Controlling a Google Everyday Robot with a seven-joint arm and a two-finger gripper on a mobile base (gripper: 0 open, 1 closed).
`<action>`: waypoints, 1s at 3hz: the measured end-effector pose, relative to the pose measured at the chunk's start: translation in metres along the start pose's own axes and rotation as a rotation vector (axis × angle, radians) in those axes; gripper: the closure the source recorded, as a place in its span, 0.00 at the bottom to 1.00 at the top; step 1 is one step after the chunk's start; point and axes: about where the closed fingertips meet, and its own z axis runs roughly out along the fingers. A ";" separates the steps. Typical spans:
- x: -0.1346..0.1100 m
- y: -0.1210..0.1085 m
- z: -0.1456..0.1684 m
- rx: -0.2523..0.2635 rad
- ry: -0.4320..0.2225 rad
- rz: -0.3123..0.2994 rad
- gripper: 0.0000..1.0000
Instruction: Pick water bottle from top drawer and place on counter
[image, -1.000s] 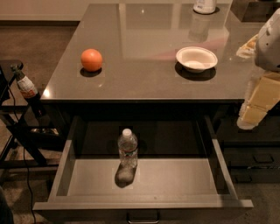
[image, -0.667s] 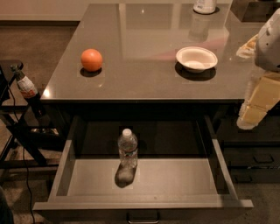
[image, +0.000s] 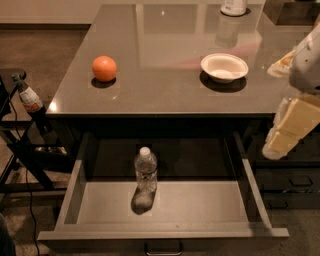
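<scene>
The water bottle (image: 145, 171), clear with a white cap, stands upright in the open top drawer (image: 200, 206), a little left of its middle. The drawer is pulled out below the glossy dark-grey counter (image: 165, 80). My gripper (image: 290, 127) hangs at the right edge of the view, beside the counter's front right corner and above the drawer's right side, well to the right of the bottle. It holds nothing that I can see.
An orange (image: 104, 68) and a white bowl (image: 224, 67) sit on the counter. A white container (image: 233, 6) stands at its far edge. A dark soda bottle (image: 31, 102) sits on a black stand at the left. Dark lower drawers (image: 292, 181) are at the right.
</scene>
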 end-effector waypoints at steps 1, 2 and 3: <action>-0.013 0.027 0.019 -0.086 -0.067 0.030 0.00; -0.013 0.027 0.019 -0.086 -0.067 0.030 0.00; -0.016 0.041 0.041 -0.103 -0.079 0.008 0.00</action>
